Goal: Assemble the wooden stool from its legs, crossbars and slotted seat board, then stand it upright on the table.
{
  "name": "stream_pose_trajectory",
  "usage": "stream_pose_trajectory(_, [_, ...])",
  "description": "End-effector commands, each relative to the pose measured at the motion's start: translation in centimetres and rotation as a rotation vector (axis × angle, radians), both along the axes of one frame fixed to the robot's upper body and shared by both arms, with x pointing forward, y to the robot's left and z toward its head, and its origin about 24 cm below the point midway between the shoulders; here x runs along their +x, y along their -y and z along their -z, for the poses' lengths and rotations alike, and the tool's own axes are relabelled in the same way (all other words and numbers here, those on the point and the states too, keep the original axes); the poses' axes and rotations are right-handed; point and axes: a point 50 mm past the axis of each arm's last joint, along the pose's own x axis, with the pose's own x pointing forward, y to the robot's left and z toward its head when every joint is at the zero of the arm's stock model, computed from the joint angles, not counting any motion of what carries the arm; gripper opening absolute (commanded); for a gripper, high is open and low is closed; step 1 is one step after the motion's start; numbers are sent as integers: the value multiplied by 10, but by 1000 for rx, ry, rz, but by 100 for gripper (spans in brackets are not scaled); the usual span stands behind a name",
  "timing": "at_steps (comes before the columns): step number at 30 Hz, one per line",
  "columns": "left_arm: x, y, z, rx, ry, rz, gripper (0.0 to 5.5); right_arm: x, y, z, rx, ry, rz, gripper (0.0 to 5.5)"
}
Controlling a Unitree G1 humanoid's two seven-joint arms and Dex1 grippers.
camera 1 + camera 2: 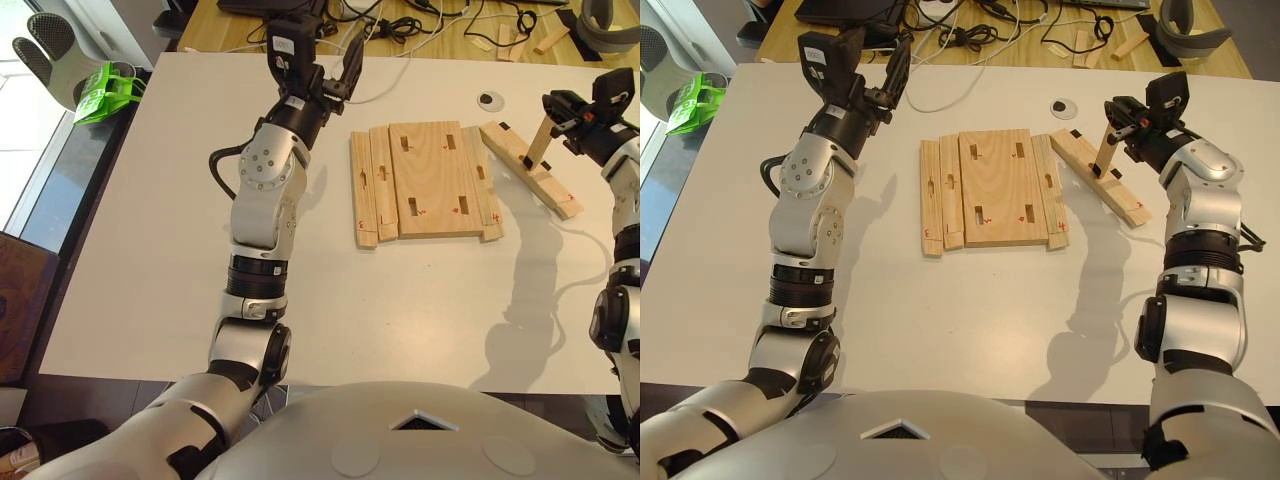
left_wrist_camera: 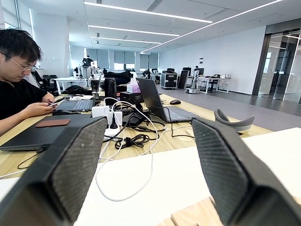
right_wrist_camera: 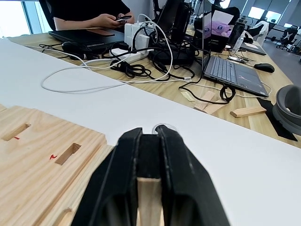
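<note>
Clamping the top end of a thin crossbar (image 1: 540, 140) between its 2 black fingers (image 3: 120, 188), the right end effector (image 1: 553, 112) hangs above the far right part of the white worktop (image 1: 150, 250). The crossbar stands nearly upright with a slight lean. Its lower end meets a leg (image 1: 555, 190) that lies flat and runs diagonally across the worktop. Whether that end sits inside a slot of the leg cannot be told.

The left end effector (image 1: 325, 65) is raised off the worktop near its far edge, to the left of the wooden parts. Its 2 padded fingers are spread wide with nothing between them, and they point out toward the far desk (image 1: 230, 25).

Between the 2 arms the seat board (image 1: 430, 180) lies flat near the middle of the worktop. It has 4 rectangular slots cut through it and small red marks beside them. 2 narrow slats touch its left edge side by side, an outer slat (image 1: 362, 190) and an inner slat (image 1: 383, 185). A notched slat (image 1: 487, 190) lies against its right edge, just beside the diagonal leg but apart from it.

Farther out, a round grommet (image 1: 489, 98) is set into the worktop beyond the leg. A white cable (image 1: 940, 100) loops onto the worktop from the far desk, where dark cables (image 1: 400, 25) and loose wooden offcuts (image 1: 525, 40) lie.
</note>
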Motion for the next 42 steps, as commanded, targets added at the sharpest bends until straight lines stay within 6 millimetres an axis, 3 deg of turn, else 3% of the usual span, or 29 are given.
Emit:
stream_pose_trajectory(1, [0,-1,1,15,-10,-1,331,1,0,3,18,12,-18,39])
stream_pose_trajectory(8, [-1,1,1,18,-11,9,331,2,1,3,1,24,-46,39])
stream_pose_trajectory(16, [-1,2,0,23,-11,15,331,-7,3,23,59,-137,-126,39])
stream_pose_trajectory(23, [-1,2,2,31,-14,16,331,-4,4,25,196,-130,-8,39])
stream_pose_trajectory(30, [-1,2,2,37,-10,19,331,-7,-4,44,161,-206,40,39])
stream_pose_trajectory(37, [-1,4,2,32,-7,20,331,-11,-1,40,-57,-207,-107,39])
stream_pose_trajectory(42, [-1,4,1,33,-6,20,331,-19,4,51,29,-205,-81,39])
